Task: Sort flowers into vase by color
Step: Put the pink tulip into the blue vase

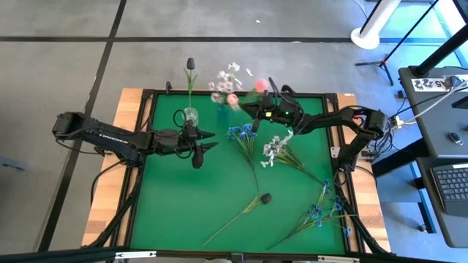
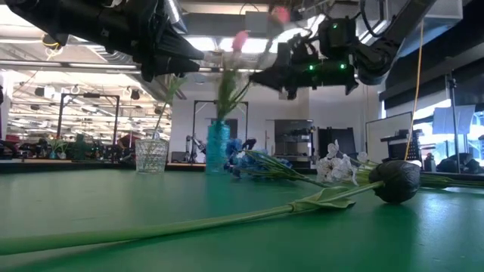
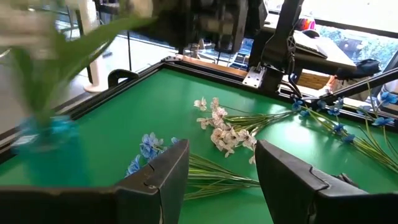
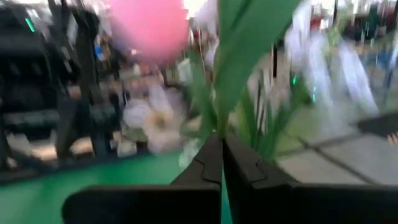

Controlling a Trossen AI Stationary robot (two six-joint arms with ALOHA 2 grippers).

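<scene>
1. Right gripper (image 1: 257, 111) sits in the upper middle of the high view, just right of the blue vase (image 1: 223, 109). In the right wrist view its fingers are pinched together on a green stem, with a pink tulip (image 4: 149, 25) blurred above them, so it is clenched on that flower.
2. Left gripper (image 1: 210, 140) lies left of centre in the high view, close to the clear glass vase (image 1: 191, 115). In the left wrist view its fingers (image 3: 168, 171) stand apart with nothing between them: released and idle.
3. Flowers are spread out. A dark tulip (image 1: 190, 67) stands in the clear vase. Pink and white blooms rise from the blue vase. On the green mat (image 1: 168, 197) lie a blue cluster (image 1: 241, 135) at centre, a white spray (image 1: 274, 146) just right of it, a dark tulip bud (image 1: 266, 197) in the lower middle, and more blue flowers (image 1: 325, 208) at lower right.
4. Handling, as a judgement: these look very light, with thin wiry stems that flex and long leaves that can catch on neighbours. The heads seem soft and easy to crush or knock loose.
5. Best hold is probably on the bare stem, a little below the head, so the tail hangs straight for threading into a vase mouth. The white spray and blue cluster lie side by side with their stems apart, so pulling one should not drag the other. The narrow vases look light enough to tip if a stem strikes the rim.
</scene>
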